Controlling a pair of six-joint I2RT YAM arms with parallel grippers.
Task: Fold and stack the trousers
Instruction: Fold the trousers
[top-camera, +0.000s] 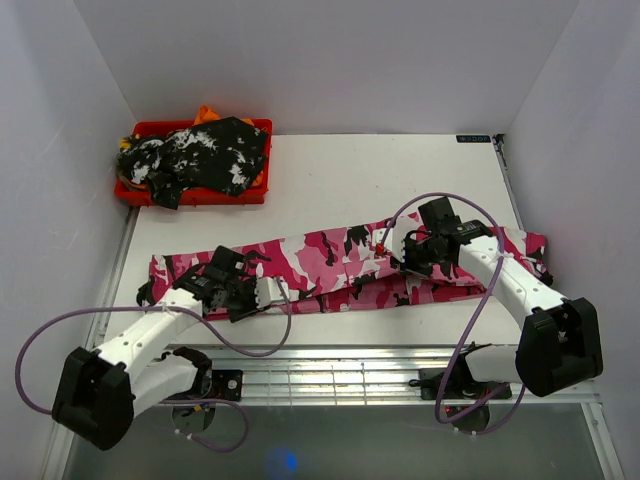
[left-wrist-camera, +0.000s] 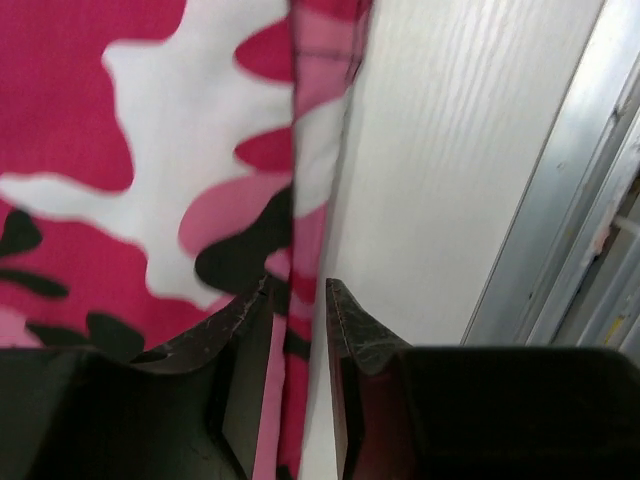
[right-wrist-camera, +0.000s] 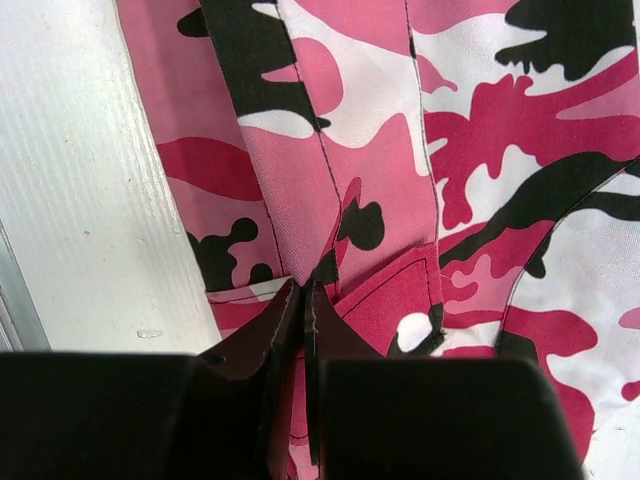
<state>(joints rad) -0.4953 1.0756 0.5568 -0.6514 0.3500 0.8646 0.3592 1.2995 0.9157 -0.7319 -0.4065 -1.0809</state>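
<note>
The hot-pink, white and black camouflage trousers (top-camera: 340, 265) lie stretched lengthwise across the table's middle. My left gripper (top-camera: 243, 292) is at their near edge toward the left end. In the left wrist view its jaws (left-wrist-camera: 297, 285) stand a little apart with the folded cloth edge (left-wrist-camera: 290, 330) between them, and a strip of white table shows beside the right finger. My right gripper (top-camera: 407, 256) is on the trousers' right part. In the right wrist view (right-wrist-camera: 303, 288) it is shut on a pinch of the pink cloth (right-wrist-camera: 350, 180). The black-and-white mottled garment (top-camera: 205, 157) lies heaped in a red tray.
The red tray (top-camera: 190, 196) stands at the far left corner, with something orange (top-camera: 206, 113) behind the garment. White walls close in the left, back and right. A metal rail (top-camera: 380, 375) runs along the table's near edge. Purple cables loop from both arms.
</note>
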